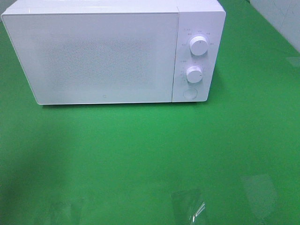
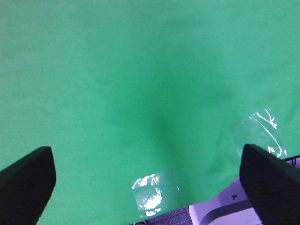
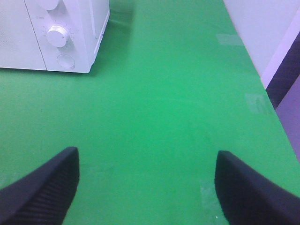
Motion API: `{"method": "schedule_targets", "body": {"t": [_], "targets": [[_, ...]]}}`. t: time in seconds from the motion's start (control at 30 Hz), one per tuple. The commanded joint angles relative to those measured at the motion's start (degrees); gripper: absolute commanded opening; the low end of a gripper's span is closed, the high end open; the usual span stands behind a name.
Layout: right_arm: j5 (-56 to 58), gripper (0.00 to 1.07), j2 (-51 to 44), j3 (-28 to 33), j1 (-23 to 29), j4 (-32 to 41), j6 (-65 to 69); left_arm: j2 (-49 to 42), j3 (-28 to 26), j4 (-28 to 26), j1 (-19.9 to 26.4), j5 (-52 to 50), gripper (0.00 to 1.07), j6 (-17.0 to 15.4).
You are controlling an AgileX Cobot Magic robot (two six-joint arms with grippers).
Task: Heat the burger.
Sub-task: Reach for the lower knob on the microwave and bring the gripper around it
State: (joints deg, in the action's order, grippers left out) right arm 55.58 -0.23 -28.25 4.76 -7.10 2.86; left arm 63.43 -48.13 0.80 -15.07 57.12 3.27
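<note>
The burger is out of view in every frame. A white microwave point(image 1: 112, 51) stands at the back of the green table with its door shut; two round knobs point(image 1: 199, 46) and a round button sit on its right panel. My left gripper point(image 2: 147, 180) hangs open over bare green cloth near the table's front edge, nothing between its black fingers point(image 2: 26, 180). My right gripper point(image 3: 147, 187) is open too, empty, over the cloth to the right of the microwave point(image 3: 61, 33). Neither arm shows in the exterior high view.
Green cloth point(image 1: 150, 154) covers the table. Clear tape patches point(image 1: 190, 206) glint near the front edge. A pale wall point(image 3: 253, 28) and the table's right edge run close beside my right gripper. The table's front edge point(image 2: 187, 211) lies just under my left gripper.
</note>
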Motion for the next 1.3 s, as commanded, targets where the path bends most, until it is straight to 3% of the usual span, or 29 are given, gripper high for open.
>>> {"method": "schedule_targets", "body": {"t": [0.03, 0.23, 0.47, 0.57, 0.77, 1.3], "targets": [[-0.57, 0.76, -1.55, 0.11, -0.4, 0.06, -0.69, -6.7, 3.5, 0.17, 0.17, 3.38, 1.0, -1.78], [-0.57, 0.76, -1.55, 0.11, -0.4, 0.06, -0.69, -15.07, 9.91, 0.17, 0.17, 4.7, 1.0, -2.41], [-0.57, 0.76, -1.55, 0.11, -0.4, 0.06, -0.69, -29.68, 13.06, 0.17, 0.17, 8.25, 1.0, 2.23], [-0.57, 0.76, -1.55, 0.11, -0.4, 0.06, -0.69, -35.92, 15.24, -0.29, 0.17, 6.53, 1.0, 2.23], [-0.57, 0.76, -1.55, 0.11, -0.4, 0.06, -0.69, -40.85, 18.56, -0.29, 0.17, 4.24, 1.0, 3.04], [-0.57, 0.76, -1.55, 0.11, -0.4, 0.06, -0.69, -42.91, 18.45, -0.46, 0.17, 4.18, 1.0, 2.98]]}}
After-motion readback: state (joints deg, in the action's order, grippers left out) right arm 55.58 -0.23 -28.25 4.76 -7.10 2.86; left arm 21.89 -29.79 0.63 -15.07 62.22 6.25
